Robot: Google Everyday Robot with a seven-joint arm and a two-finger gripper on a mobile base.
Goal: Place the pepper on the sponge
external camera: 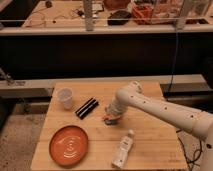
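Note:
My gripper hangs at the end of the white arm that reaches in from the right, low over the middle of the wooden table. Directly under it I see a small orange-red pepper peeking out on its left side. A bit of the blue-grey sponge shows right beside the pepper, under the gripper. The gripper covers most of both, so I cannot tell whether the pepper rests on the sponge or is still held.
A black ridged block lies just left of the gripper, with a white cup further left. A large orange plate sits at the front left. A white bottle lies at the front, below the gripper.

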